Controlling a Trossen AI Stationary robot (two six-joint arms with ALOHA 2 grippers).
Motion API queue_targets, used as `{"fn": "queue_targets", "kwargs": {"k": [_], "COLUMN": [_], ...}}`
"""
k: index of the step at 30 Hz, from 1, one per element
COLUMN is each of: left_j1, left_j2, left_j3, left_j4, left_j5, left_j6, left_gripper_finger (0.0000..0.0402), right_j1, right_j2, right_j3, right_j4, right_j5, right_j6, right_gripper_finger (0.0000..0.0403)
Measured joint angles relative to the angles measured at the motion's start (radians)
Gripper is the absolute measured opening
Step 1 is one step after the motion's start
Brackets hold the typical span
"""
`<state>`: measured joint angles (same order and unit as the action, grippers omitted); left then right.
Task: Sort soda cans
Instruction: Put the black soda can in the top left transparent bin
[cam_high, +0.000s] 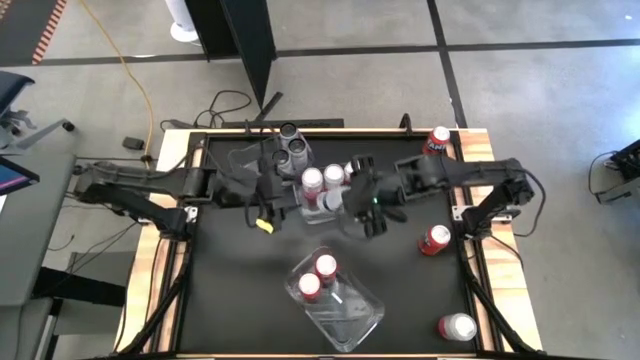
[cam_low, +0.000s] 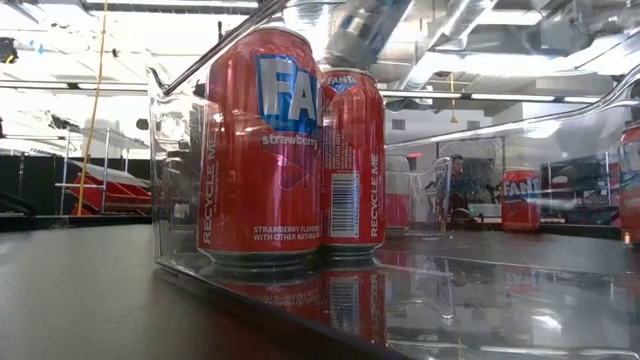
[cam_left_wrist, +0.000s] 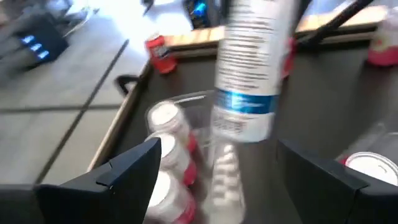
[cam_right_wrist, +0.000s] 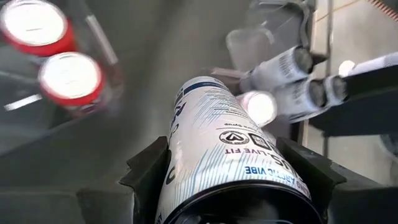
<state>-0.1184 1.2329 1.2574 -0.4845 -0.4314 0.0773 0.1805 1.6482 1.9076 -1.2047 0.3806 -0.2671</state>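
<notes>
White-and-blue slim metal can (cam_right_wrist: 230, 149) sits clamped in our right fingers (cam_right_wrist: 227, 186), just beside the clear plastic bin (cam_high: 322, 212) mid-table; our left fingers (cam_left_wrist: 217, 180) gape wide, empty, beside that bin.

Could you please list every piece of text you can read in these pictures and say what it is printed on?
"FAN", "strawberry", "RECYCLE ME": nearer red can in the clear bin.
"FANTA", "RECYCLE ME": red can behind it.
"LIVE FIT", "ARCTIC VIBE": white can held by the right gripper.
White can's other print: mostly blurred.
</notes>
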Motion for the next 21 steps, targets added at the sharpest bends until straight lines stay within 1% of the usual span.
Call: {"fn": "queue_targets", "kwargs": {"k": [2, 4, 6, 8, 10, 13, 16, 21], "left_j1": [0.056, 0.102, 0.139, 0.167, 0.197, 0.235, 0.260, 0.291], "left_j2": [-0.030, -0.046, -0.043, -0.026, 0.001, 0.056, 0.128, 0.247], "left_j3": [-0.096, -0.154, -0.170, -0.170, -0.152, -0.106, -0.050, 0.042], "left_j4": [0.140, 0.243, 0.279, 0.289, 0.288, 0.291, 0.252, 0.200], "left_j5": [0.082, 0.130, 0.176, 0.225, 0.282, 0.353, 0.376, 0.383], "left_j6": [0.047, 0.079, 0.108, 0.129, 0.134, 0.135, 0.149, 0.173], "left_gripper_finger": [0.0309, 0.0309, 0.0309, 0.0309, 0.0309, 0.0309, 0.0311, 0.0317], "right_j1": [-0.041, -0.083, -0.122, -0.156, -0.189, -0.230, -0.260, -0.285], "right_j2": [0.000, 0.000, 0.000, 0.000, 0.007, 0.022, 0.035, 0.062], "right_j3": [0.000, 0.000, 0.000, 0.000, 0.000, 0.000, 0.000, -0.001], "right_j4": [0.033, 0.070, 0.093, 0.103, 0.114, 0.127, 0.155, 0.140], "right_j5": [-0.028, -0.060, -0.089, -0.093, -0.101, -0.150, -0.163, -0.169], "right_j6": [-0.046, -0.075, -0.091, -0.113, -0.132, -0.150, -0.173, -0.206], "right_gripper_finger": [0.0267, 0.0267, 0.0267, 0.0267, 0.0267, 0.0267, 0.0267, 0.0266]}}
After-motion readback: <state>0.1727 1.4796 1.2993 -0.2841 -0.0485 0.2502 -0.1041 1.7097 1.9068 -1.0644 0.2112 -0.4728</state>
